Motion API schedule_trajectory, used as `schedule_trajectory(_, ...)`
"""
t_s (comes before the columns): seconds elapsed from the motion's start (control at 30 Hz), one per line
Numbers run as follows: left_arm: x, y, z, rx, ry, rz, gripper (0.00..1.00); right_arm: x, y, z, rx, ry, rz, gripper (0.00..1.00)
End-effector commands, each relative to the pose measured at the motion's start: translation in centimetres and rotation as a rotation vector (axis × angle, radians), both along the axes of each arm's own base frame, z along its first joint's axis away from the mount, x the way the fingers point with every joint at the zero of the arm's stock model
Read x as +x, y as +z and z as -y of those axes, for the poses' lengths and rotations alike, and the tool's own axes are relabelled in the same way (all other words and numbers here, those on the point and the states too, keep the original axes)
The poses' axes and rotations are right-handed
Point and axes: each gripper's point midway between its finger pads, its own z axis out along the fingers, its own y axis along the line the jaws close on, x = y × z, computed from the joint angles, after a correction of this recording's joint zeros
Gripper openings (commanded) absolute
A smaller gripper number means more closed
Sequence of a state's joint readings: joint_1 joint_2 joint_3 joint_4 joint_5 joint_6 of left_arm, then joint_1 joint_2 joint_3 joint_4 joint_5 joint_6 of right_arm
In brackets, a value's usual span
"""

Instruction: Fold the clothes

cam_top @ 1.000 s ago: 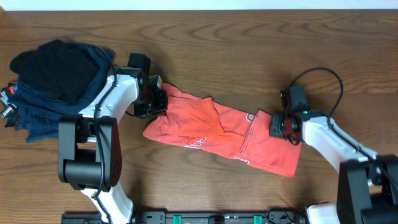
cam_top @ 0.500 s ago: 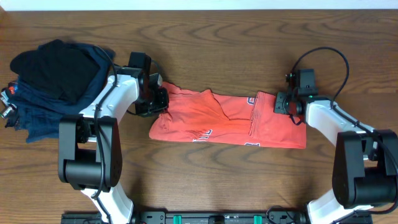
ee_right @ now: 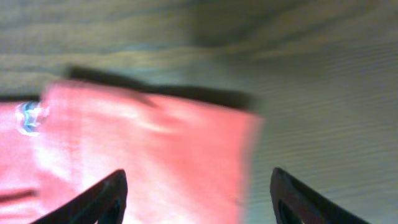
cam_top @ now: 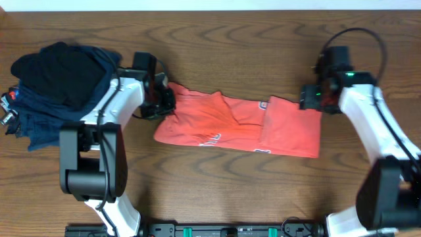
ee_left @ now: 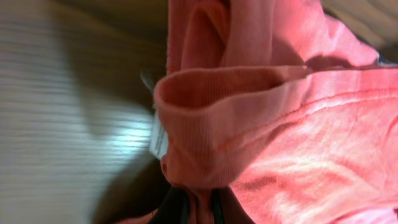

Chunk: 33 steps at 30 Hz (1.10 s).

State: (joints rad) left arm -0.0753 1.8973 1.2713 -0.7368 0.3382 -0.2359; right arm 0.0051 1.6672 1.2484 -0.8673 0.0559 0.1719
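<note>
The coral-red T-shirt (cam_top: pixel 243 125) lies in a long folded strip across the middle of the table, with part of its white lettering showing. My left gripper (cam_top: pixel 164 104) is shut on the shirt's left end at the ribbed collar (ee_left: pixel 224 106), the white neck tag (ee_left: pixel 158 140) beside it. My right gripper (cam_top: pixel 310 99) is open and empty, just above the shirt's right end; in the right wrist view its fingers (ee_right: pixel 199 196) straddle the shirt's edge (ee_right: pixel 161 149) without touching it.
A pile of navy blue and black folded garments (cam_top: pixel 56 82) sits at the left side of the table, close behind my left arm. Bare wooden table (cam_top: pixel 230 52) lies beyond and in front of the shirt.
My right gripper has let go of the shirt's right end, opened and lifted back and to the right. The shirt's right part now lies flat and straighter. The left gripper kept its hold.
</note>
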Motion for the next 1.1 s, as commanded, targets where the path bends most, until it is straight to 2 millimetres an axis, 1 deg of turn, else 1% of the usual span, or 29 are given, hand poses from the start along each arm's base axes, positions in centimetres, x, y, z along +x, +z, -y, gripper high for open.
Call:
schedule_trajectory(0.0,3.1,5.0,-5.0,0.144,0.096,0.142,0.06,-0.6,3.8,3.6,-0.059,-0.073,0.071,0.72)
schedule_trajectory(0.07,3.8,7.2,-6.6,0.195,0.129,0.177,0.06,-1.5,4.5,4.6,-0.060,-0.103,0.068,0.72)
schedule_trajectory(0.1,4.3,8.4,-6.9,0.198,0.138,0.198,0.06,-2.0,4.8,5.1,-0.060,-0.118,0.066,0.72)
schedule_trajectory(0.17,4.9,10.6,-6.5,0.179,0.134,0.234,0.06,-2.6,5.2,5.7,-0.065,-0.123,0.062,0.72)
schedule_trajectory(0.2,5.1,11.6,-5.6,0.155,0.118,0.247,0.06,-2.9,5.4,5.9,-0.068,-0.124,0.059,0.72)
schedule_trajectory(0.23,5.2,12.4,-4.2,0.122,0.092,0.257,0.06,-3.3,5.5,6.0,-0.072,-0.114,0.049,0.72)
schedule_trajectory(0.3,4.9,13.2,-1.8,0.068,0.050,0.257,0.06,-3.6,5.5,6.1,-0.071,-0.116,0.041,0.72)
schedule_trajectory(0.33,4.6,13.4,0.0,0.031,0.017,0.254,0.06,-3.8,5.4,6.0,-0.070,-0.116,0.032,0.72)
schedule_trajectory(0.37,4.2,13.6,2.1,-0.006,-0.017,0.248,0.06,-3.9,5.3,6.0,-0.069,-0.116,0.025,0.72)
schedule_trajectory(0.4,4.0,13.6,3.1,-0.019,-0.033,0.245,0.06,-4.0,5.3,6.0,-0.068,-0.116,0.022,0.72)
schedule_trajectory(0.43,3.5,13.6,5.1,-0.033,-0.071,0.242,0.06,-4.1,5.3,6.0,-0.068,-0.116,0.017,0.72)
schedule_trajectory(0.5,2.8,13.6,8.3,-0.041,-0.147,0.255,0.06,-4.2,5.3,6.0,-0.068,-0.116,0.014,0.73)
schedule_trajectory(0.63,1.5,13.2,13.5,-0.019,-0.230,0.282,0.06,-4.3,5.2,5.8,-0.060,-0.114,0.010,0.73)
schedule_trajectory(0.73,0.8,12.6,16.1,0.016,-0.269,0.306,0.06,-4.4,5.2,5.8,-0.059,-0.113,0.004,0.72)
schedule_trajectory(0.8,0.0,11.9,17.9,0.036,-0.314,0.311,0.06,-4.6,5.1,5.8,-0.058,-0.113,-0.002,0.73)
schedule_trajectory(0.97,-1.9,10.4,20.5,0.041,-0.382,0.279,0.06,-4.7,5.1,5.7,-0.055,-0.112,-0.008,0.73)
schedule_trajectory(1.07,-2.6,10.0,21.4,0.041,-0.408,0.272,0.06,-4.7,5.1,5.7,-0.055,-0.112,-0.010,0.73)
